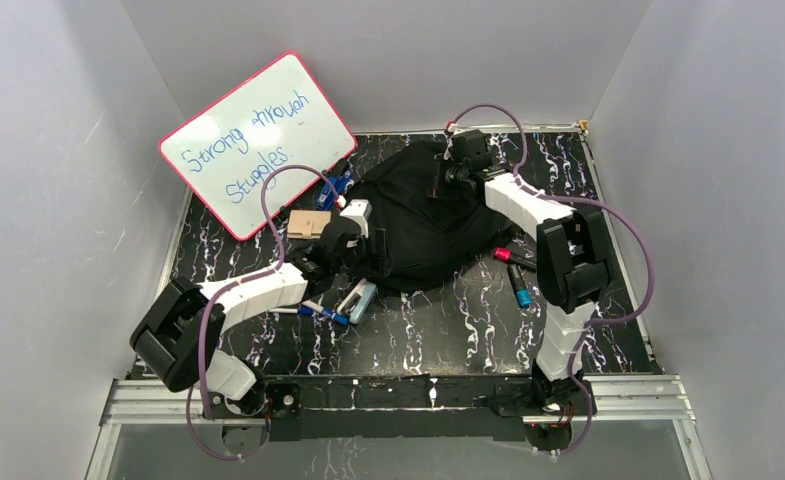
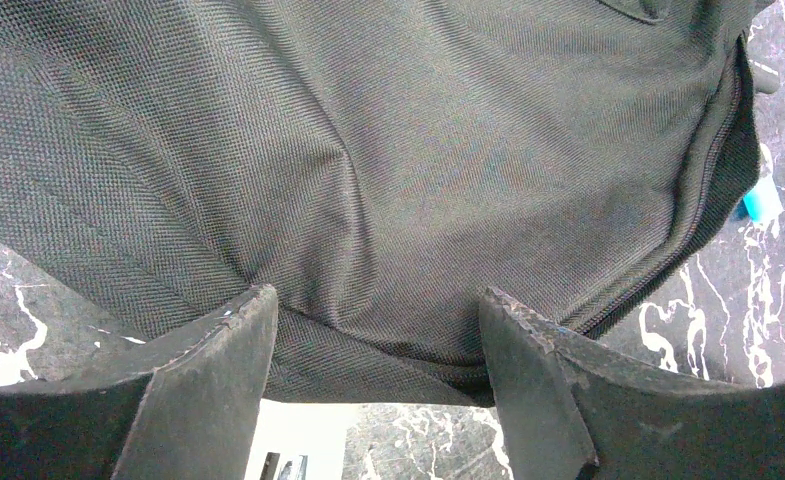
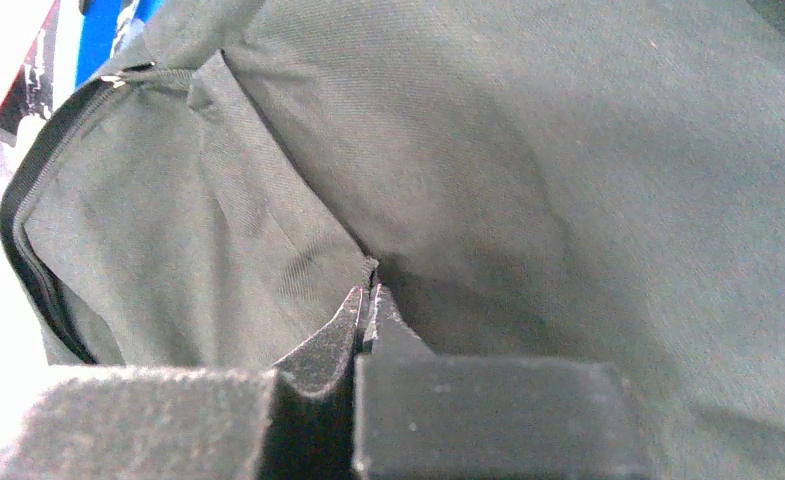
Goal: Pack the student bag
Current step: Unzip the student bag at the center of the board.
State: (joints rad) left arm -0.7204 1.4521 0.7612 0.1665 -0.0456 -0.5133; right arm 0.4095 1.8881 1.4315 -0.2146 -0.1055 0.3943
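1. At the far middle of the table (image 1: 468, 330), the student bag (image 1: 423, 225) lies slumped in a black heap. The whiteboard (image 1: 258, 140) is on its left, and a red-capped marker (image 1: 505, 255) and a blue-capped marker (image 1: 521, 292) are on its right.
2. My right gripper (image 3: 368, 300) sits at the bag's far edge. Its jaws are pressed together with a crease of the fabric caught at the tips, which I read as a pinch on the cloth.
3. My left gripper (image 2: 373, 300) is at the bag's near-left edge, jaws wide apart and holding nothing. The fabric fills its view just past the fingertips, and I cannot tell whether they touch it.
4. Blue pens (image 1: 313, 312) and a small flat case (image 1: 356, 300) lie loose on the near side, and a wooden block (image 1: 308, 222) sits beside the left gripper. I see none of them inside the bag.
5. I judge the step in hand to be opening the bag, so packing proper has not begun. A zip (image 2: 703, 190) runs along one edge in the left wrist view, but I cannot tell whether it is undone.
6. Next I would lift gently with the right gripper to test the pinch, since so thin a fold could slip. Then I would close the left gripper on the cloth beside the zip so the mouth can be spread.
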